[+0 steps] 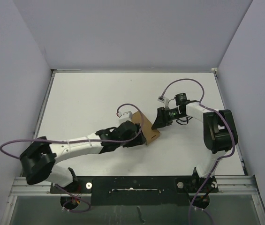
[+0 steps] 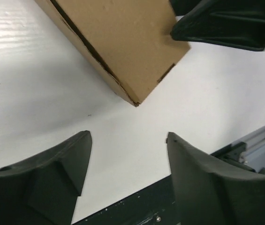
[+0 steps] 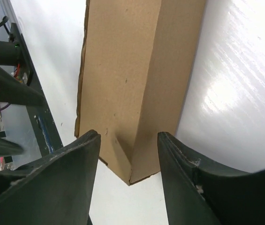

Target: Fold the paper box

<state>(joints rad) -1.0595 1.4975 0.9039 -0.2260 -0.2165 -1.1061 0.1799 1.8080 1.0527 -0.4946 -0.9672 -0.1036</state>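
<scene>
From the near edge the left arm reaches to about the middle of the table (image 1: 85, 98). Its left gripper (image 2: 128, 136) is well above the surface, fingers spread with nothing between them. The box (image 2: 123, 42) lies just beyond the fingertips with one corner pointing back at the gap. The open stance reads as a hand standing by to steady or push the box rather than carry it. The box sits flat on the table, slightly right of centre, and already looks like a closed shallow carton. A dark seam runs along its near side and a small slot notch shows on its top face, so the folding seems far along. Whether every tab is tucked in cannot be told. From the right side the right gripper (image 3: 128, 135) comes at the opposite corner with its fingers also apart, clamping nothing. That corner lies in line with the gap, though the fingers seem to hover over the cardboard rather than pinch it. One finger (image 2: 216, 23) meets the box's far edge, probably to brace it or press a flap home.
</scene>
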